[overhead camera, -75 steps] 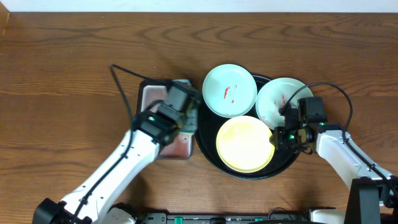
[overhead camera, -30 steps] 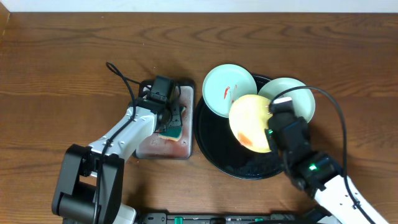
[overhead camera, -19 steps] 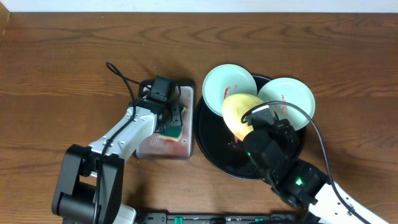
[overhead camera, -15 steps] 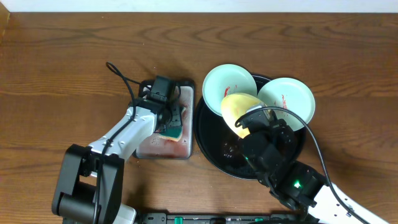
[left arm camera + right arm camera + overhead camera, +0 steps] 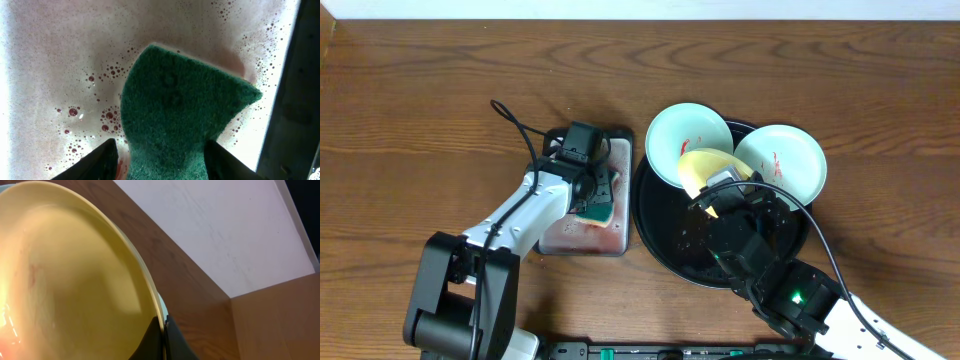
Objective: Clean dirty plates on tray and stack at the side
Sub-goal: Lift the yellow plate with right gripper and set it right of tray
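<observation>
In the right wrist view, the yellow plate (image 5: 75, 275) is cut off by the left and bottom edges, and its lower left corner is lost in glare. Of the right hand (image 5: 161, 339) we see only dark tips closed on the rim.

From above, the right arm (image 5: 760, 255) covers that hand and part of the plate, leaving its upper and left part in view. It also hides much of the black tray (image 5: 658, 228) and runs off the bottom edge.

In the left wrist view, the sponge (image 5: 180, 115) runs off the bottom edge, where the left hand (image 5: 161, 160) stands open around it. Only its fingertips (image 5: 102, 160) show. The dark strip (image 5: 295, 100) at right is too blurred for us to name.

Overhead, the left arm (image 5: 520, 222) hides part of the silver tray (image 5: 565, 237).
</observation>
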Motion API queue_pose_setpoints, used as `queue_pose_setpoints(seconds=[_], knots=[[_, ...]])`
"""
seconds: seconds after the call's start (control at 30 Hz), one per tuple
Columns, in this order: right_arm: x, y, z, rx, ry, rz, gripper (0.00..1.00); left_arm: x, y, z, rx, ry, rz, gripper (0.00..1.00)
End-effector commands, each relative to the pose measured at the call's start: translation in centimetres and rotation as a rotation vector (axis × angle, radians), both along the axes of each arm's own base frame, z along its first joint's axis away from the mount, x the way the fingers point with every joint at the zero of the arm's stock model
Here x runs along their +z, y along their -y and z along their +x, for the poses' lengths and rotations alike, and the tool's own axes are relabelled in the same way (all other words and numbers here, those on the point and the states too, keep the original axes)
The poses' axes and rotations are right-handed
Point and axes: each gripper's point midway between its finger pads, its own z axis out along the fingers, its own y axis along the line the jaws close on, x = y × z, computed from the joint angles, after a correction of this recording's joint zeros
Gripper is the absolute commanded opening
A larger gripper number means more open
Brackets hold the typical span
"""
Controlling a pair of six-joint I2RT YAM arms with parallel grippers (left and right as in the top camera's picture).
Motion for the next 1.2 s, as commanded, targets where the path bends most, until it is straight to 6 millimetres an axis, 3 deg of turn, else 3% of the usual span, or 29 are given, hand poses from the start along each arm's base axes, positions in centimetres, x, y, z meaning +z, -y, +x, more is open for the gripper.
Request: queue_pose_setpoints(seconds=[0.0, 0.17, 0.33, 0.47, 0.53, 0.73, 0.9, 1.07, 1.17], knots=[[1.6, -0.1, 0.1, -0.012, 0.037, 0.017, 0.01, -0.4, -0.3, -0.3, -0.003, -0.015, 0.009, 0.56], [1.4, 2.3, 1.1, -0.163, 0.073, 0.224, 0.01, -0.4, -0.3, -0.3, -0.003, -0.015, 0.009, 0.57], [-0.9, 4.7, 2.7, -0.279, -0.002, 0.520, 0.01, -0.4, -0.3, -0.3, -0.003, -0.016, 0.009, 0.57], [-3.1, 8.3, 3.7, -0.417, -0.086, 0.756, 0.01, -0.4, -0.3, -0.3, -0.003, -0.015, 0.009, 0.56], [-4.3, 11.2, 3.7, -0.527, -0.117, 0.883, 0.01, -0.4, -0.3, -0.3, -0.003, -0.015, 0.009, 0.56], [-6.3, 19.5, 2.2, -0.830, -0.101, 1.209, 0.01, -0.4, -0.3, -0.3, -0.003, -0.015, 0.009, 0.57], [-7.6, 26.2, -0.2, -1.061, -0.005, 1.355, 0.01, -0.4, -0.3, -0.3, -0.003, -0.015, 0.009, 0.56], [-10.8, 31.1, -3.2, -1.305, 0.037, 1.396, 0.01, -0.4, -0.3, -0.3, -0.003, -0.015, 0.009, 0.56], [-12.9, 32.4, -3.8, -1.388, 0.014, 1.403, 0.01, -0.4, -0.3, -0.3, -0.003, -0.015, 0.008, 0.56]])
